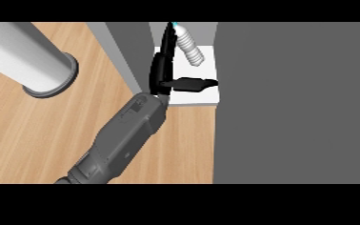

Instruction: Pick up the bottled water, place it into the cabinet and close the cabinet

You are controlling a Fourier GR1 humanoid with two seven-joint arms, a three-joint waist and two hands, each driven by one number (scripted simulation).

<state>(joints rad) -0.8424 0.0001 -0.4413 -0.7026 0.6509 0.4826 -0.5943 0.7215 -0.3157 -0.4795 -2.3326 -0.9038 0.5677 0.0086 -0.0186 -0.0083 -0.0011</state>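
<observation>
Wooden counter (49, 133) fills the left side and the strip along the bottom middle, warm light-brown grain. Up in the left corner there's a big grey cylinder (32, 59) with a flared rim at its foot, lying at a slant across the wood, no idea what it is. Over on the right a huge flat dark grey panel (288, 105) takes up nearly half the view, looks like the cabinet door, though I can't tell how far it's swung. Between that and a lighter grey cabinet wall (130, 52) you get a narrow peek at the white cabinet floor (204, 66). The bottled water (188, 47) is in that gap, pale ribbed body with a light blue cap end pointing up toward the top edge, tilted and lying over the white floor right at the back. Only one grey forearm (123, 143) comes in from bottom left, so I'm reading it as the left hand (165, 66): fingers stretched out long and straight alongside the bottle, thumb sticking off sideways to the right. Fingers look straight rather than wrapped, running just beside the bottle; whether they actually touch it I can't tell.
</observation>
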